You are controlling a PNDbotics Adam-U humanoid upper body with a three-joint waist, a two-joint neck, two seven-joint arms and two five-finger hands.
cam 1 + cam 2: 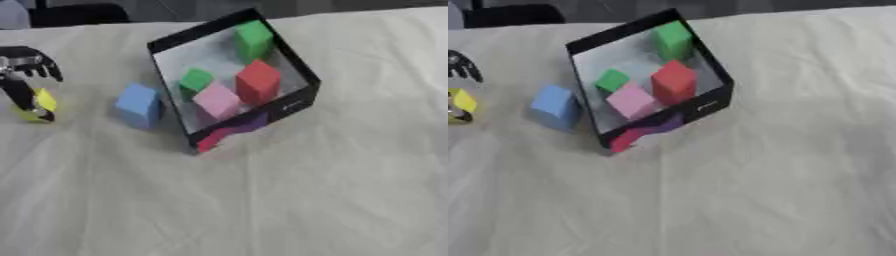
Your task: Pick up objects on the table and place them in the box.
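Note:
A black box (297, 75) stands tilted on the white cloth. It holds a tall green block (254, 39), a small green block (195, 80), a red block (258, 82) and a pink block (217, 100). A blue block (138, 105) rests on the cloth just left of the box. At the far left lies a yellow block (42, 104). My left hand (22, 70) comes in from the left edge, with its thumb over the yellow block and its curled fingers clear of it. My right hand shows in neither view.
A white cloth (289, 190) covers the table, with wide bare room in front and to the right of the box. A pink and purple patch (229, 131) marks the box's near corner. Dark shapes (74, 14) line the far edge.

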